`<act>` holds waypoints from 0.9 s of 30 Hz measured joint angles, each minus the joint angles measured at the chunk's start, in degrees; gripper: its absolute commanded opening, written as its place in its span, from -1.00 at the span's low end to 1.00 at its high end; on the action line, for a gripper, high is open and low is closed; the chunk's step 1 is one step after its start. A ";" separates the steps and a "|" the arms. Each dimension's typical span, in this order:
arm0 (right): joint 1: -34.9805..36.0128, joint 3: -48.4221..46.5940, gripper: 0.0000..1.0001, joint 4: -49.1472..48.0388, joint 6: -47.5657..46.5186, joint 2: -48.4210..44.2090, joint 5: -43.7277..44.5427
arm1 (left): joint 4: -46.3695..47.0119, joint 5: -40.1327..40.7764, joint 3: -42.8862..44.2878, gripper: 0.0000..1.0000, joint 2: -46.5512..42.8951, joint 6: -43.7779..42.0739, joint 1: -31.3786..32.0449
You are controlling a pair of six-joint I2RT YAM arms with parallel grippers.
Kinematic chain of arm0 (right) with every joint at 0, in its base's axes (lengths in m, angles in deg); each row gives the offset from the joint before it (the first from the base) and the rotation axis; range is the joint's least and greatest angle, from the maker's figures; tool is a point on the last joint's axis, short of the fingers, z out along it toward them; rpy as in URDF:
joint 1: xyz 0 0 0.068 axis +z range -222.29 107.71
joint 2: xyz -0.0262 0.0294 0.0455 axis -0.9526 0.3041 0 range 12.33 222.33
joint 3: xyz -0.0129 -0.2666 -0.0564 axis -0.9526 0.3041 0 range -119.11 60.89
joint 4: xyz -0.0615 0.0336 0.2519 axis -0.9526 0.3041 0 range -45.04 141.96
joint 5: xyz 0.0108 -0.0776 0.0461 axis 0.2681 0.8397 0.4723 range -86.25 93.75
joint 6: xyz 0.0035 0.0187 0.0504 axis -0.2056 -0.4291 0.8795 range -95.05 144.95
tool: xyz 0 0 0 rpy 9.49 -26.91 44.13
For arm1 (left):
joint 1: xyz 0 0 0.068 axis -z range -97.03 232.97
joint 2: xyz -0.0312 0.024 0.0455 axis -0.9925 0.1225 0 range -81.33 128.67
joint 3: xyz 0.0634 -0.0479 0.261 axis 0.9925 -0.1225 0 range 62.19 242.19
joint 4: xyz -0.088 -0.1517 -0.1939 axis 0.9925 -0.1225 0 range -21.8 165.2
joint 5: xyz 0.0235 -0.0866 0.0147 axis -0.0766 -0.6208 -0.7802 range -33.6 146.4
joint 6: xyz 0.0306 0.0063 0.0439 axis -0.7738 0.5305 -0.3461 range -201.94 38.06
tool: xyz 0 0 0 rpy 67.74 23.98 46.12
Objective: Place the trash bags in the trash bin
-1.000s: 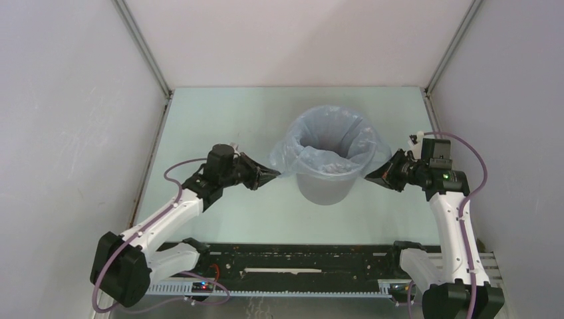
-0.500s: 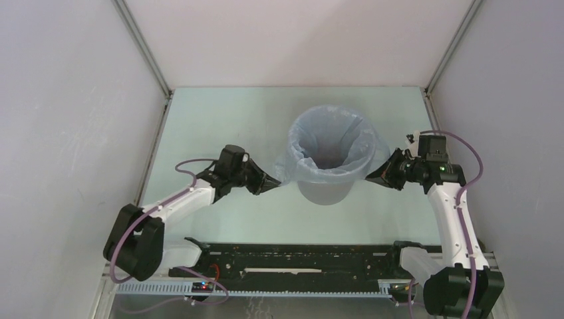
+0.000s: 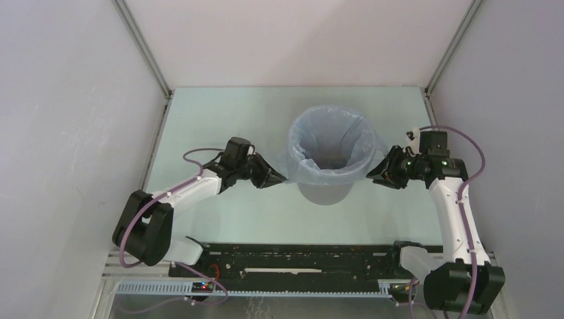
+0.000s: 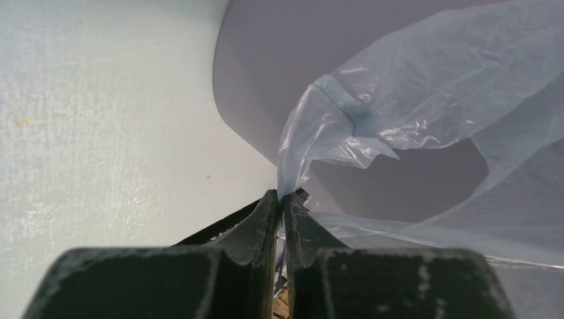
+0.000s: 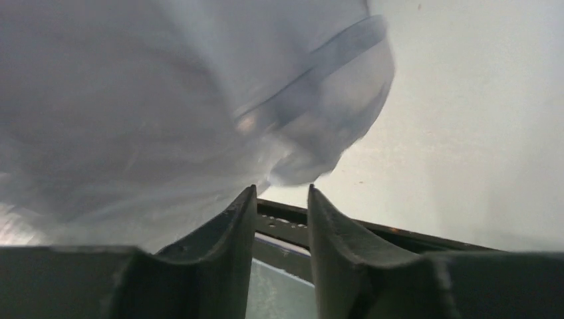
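The grey trash bin (image 3: pixel 324 189) stands upright mid-table. The pale-blue trash bag (image 3: pixel 330 146) lines it, its edge folded out over the rim. My left gripper (image 3: pixel 282 180) is at the bin's left side, shut on a pinch of the bag's edge (image 4: pixel 312 133), with the grey bin wall (image 4: pixel 266 60) just behind. My right gripper (image 3: pixel 372 178) is at the bin's right side, open; nothing lies between its fingers, and the bag (image 5: pixel 166 100) hangs just beyond the fingertips (image 5: pixel 247 197).
The pale green table (image 3: pixel 219 119) is walled by grey panels on the left, back and right. A black rail (image 3: pixel 292 262) runs along the near edge between the arm bases.
My left gripper has moved down, still pinching the bag's edge, which now lies nearer the rim. The right gripper has barely moved.
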 measured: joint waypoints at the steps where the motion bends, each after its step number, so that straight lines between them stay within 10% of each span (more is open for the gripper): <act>1: 0.15 -1.22 0.14 1.20 -0.26 -0.52 1.14 | 0.00 -0.17 0.00 -0.76 0.31 -0.24 0.00; 18: -2.54 -16.31 0.29 1.46 -5.51 6.93 11.69 | -1.60 -3.56 3.23 -0.67 3.80 -3.98 -0.02; 27: -5.40 -15.61 -0.90 -5.31 -8.28 15.67 7.08 | -2.45 -5.97 4.00 -0.73 6.62 -5.25 -0.68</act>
